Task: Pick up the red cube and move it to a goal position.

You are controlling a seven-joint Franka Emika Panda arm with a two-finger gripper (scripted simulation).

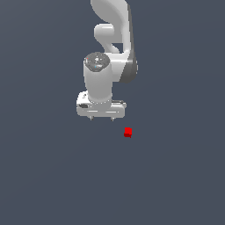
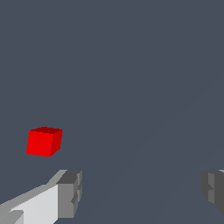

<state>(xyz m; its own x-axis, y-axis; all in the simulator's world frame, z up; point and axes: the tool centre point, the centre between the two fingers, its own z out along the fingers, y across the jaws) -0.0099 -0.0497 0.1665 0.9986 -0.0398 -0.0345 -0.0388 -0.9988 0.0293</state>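
The red cube is small and rests on the flat grey surface, below and toward the exterior view's right of the white arm's hand. My gripper hangs above the surface, open, with only short fingertips showing under the white body. In the wrist view the red cube lies outside the gap, off to the side of one grey finger pad. The other pad stands far across from it. Nothing is between the fingers.
The white arm rises behind the hand toward the top of the exterior view. A plain dark grey surface fills everything else.
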